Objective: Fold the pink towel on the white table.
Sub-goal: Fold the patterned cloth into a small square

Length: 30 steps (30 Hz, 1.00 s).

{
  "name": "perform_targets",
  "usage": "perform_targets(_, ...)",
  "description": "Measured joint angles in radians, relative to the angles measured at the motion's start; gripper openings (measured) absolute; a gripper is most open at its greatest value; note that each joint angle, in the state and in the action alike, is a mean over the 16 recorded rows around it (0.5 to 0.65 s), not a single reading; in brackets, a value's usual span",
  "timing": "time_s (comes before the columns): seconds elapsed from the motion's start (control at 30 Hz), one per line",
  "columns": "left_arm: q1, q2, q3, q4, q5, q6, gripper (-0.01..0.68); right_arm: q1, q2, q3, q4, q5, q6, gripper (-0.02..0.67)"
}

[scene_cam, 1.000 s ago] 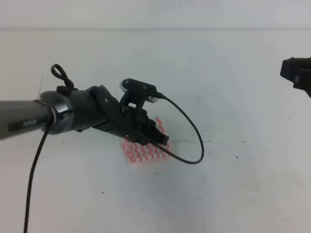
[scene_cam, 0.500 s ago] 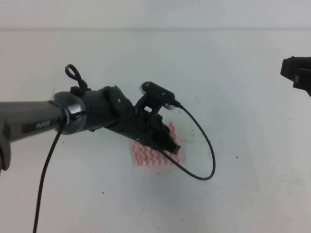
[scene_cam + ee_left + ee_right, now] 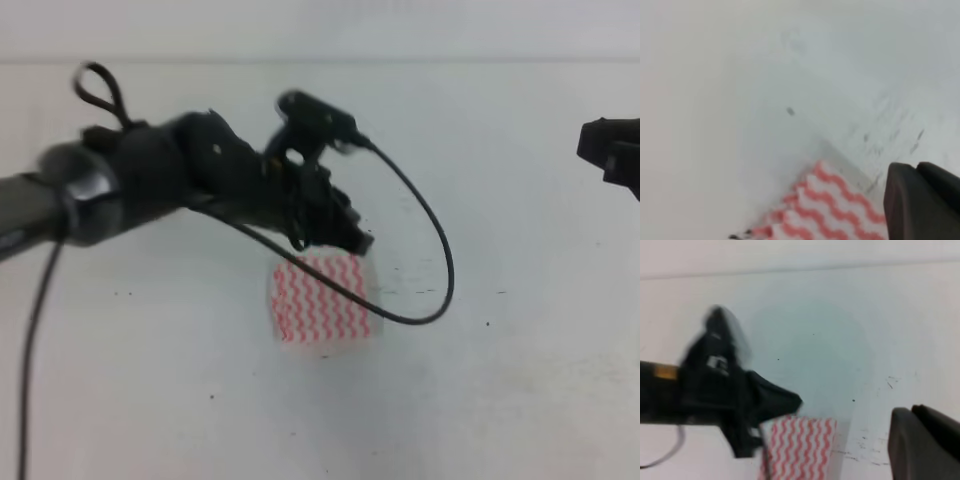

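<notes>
Exterior high: wavy-striped pink towel (image 3: 322,299) lies flat, squarish.

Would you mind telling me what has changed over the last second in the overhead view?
The left gripper has lifted up and away from the pink towel, which now lies uncovered as a small folded rectangle on the white table. The right gripper has stayed at the right edge.

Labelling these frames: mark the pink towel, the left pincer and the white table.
pink towel (image 3: 322,298): exterior high view, middle of the striped cloth.
left pincer (image 3: 352,238): exterior high view, its tip above the towel.
white table (image 3: 520,390): exterior high view, bare surface at lower right.
</notes>
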Motion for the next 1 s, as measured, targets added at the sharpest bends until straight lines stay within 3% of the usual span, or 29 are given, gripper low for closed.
perform_targets(0.2,0.0,-0.218,0.138,0.022,-0.115,-0.056,0.0,0.0,-0.001,0.0,0.001,0.008,0.0,-0.002)
perform_targets(0.6,0.0,-0.764,0.552,0.013,-0.316,-0.133,0.0,0.0,-0.015,0.021,0.0,0.019,-0.003,-0.002)
perform_targets(1.0,0.0,-1.316,0.895,0.014,-0.327,-0.168,0.0,0.001,-0.197,0.179,-0.004,-0.034,-0.02,-0.002)
